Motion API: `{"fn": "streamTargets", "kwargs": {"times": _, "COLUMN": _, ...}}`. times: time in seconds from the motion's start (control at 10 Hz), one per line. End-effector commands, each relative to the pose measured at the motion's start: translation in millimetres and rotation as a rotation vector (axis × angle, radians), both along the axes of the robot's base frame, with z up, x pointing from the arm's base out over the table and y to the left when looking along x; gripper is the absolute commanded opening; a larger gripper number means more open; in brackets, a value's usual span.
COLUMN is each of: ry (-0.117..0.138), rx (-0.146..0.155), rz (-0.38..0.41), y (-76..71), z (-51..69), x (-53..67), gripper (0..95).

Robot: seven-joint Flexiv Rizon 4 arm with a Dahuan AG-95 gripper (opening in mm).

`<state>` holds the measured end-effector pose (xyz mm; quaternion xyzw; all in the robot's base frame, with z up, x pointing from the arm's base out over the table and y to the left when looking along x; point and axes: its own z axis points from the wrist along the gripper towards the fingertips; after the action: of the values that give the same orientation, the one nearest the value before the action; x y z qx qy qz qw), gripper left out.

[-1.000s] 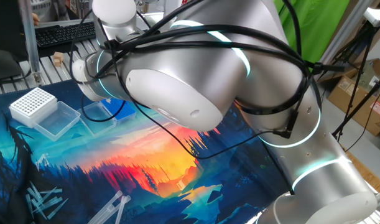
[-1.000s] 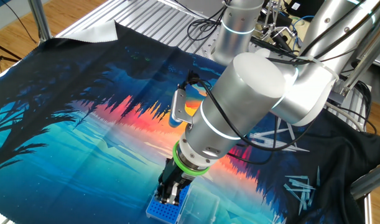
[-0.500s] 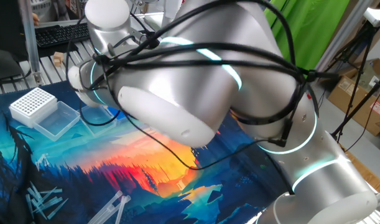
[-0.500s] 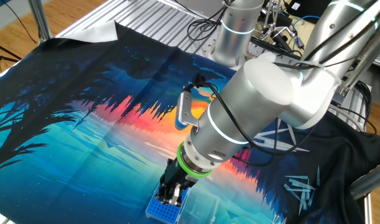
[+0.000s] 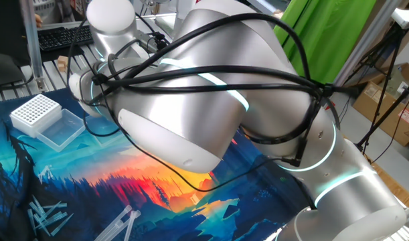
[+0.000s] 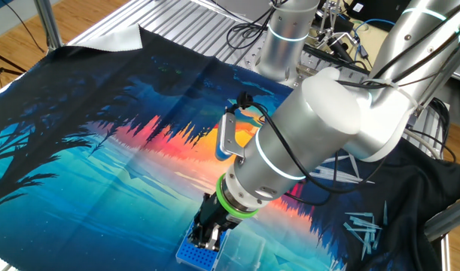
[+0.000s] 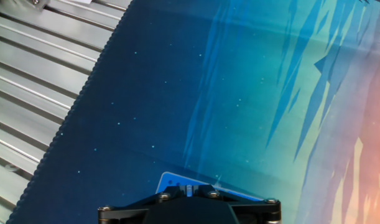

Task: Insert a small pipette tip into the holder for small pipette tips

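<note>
your hand (image 6: pixel 208 239) is hovering pinched nearly shut over the blue holder for small pipette tips (image 6: pixel 193 254) at the worktop's near edge. i can't make out the tip; it's light, slippery, easily bent, so grip its wider top gently.

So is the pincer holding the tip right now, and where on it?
Cannot tell. The pincer is shut and sits right over the blue holder, but no tip shows between its fingers in any view.

Blue holder (image 7: pixel 177 182) behind tool mount (image 7: pixel 190 210)
</note>
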<state>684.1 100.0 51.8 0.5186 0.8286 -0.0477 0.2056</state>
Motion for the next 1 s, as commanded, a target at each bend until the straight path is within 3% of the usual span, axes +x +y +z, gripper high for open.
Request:
{"fn": "streamTargets", "kwargs": {"times": 0.1, "ry": 0.0, "rx": 0.003, "rz": -0.002, "y": 0.0, "z": -0.9, "x": -0.5, "gripper": 0.0}}
{"fn": "streamTargets", "kwargs": {"times": 0.9, "ry": 0.003, "rx": 0.005, "rz": -0.006, "y": 0.6, "z": -0.9, "x": -0.8, "gripper": 0.0}}
{"fn": "streamTargets", "kwargs": {"times": 1.0, "ry": 0.004, "rx": 0.005, "rz": -0.004, "y": 0.9, "z": -0.7, "x": -1.0, "gripper": 19.0}}
